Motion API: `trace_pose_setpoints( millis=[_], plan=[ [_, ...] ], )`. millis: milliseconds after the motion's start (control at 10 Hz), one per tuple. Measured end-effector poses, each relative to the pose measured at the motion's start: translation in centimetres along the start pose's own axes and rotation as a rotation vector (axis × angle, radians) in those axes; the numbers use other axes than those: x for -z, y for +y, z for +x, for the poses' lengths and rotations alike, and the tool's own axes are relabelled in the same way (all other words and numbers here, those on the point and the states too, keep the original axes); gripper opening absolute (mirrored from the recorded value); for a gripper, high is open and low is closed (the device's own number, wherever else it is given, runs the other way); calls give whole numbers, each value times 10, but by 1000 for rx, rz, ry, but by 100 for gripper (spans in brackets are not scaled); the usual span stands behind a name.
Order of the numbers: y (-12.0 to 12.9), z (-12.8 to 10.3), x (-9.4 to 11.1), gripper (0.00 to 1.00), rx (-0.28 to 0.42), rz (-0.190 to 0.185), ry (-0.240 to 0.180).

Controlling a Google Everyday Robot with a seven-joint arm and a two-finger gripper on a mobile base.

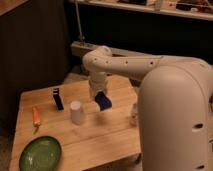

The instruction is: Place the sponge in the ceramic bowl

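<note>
My gripper (100,101) hangs above the middle of the wooden table (105,132), just right of the white cup (76,112). It is shut on the sponge (104,101), a small deep-blue block that is lifted off the tabletop. The ceramic bowl (41,153), a wide shallow glossy green dish, sits at the table's front left corner, well to the left of and nearer than the gripper. The white arm (125,62) reaches in from the right.
A thin upright dark-blue-and-black box (58,98) stands left of the cup. An orange carrot-like item (36,117) lies near the left edge. A small pale object (134,114) sits by the arm's large white body (175,120) at the right.
</note>
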Motion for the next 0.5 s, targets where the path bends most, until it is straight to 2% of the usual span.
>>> trace_pose_setpoints(
  millis=[100, 200, 400, 500],
  plan=[
    [23, -5, 4, 0, 45, -13, 1],
    [53, -1, 2, 0, 102, -29, 12],
    [93, 11, -1, 0, 180, -54, 11],
    [124, 21, -1, 0, 239, -69, 7]
  ],
)
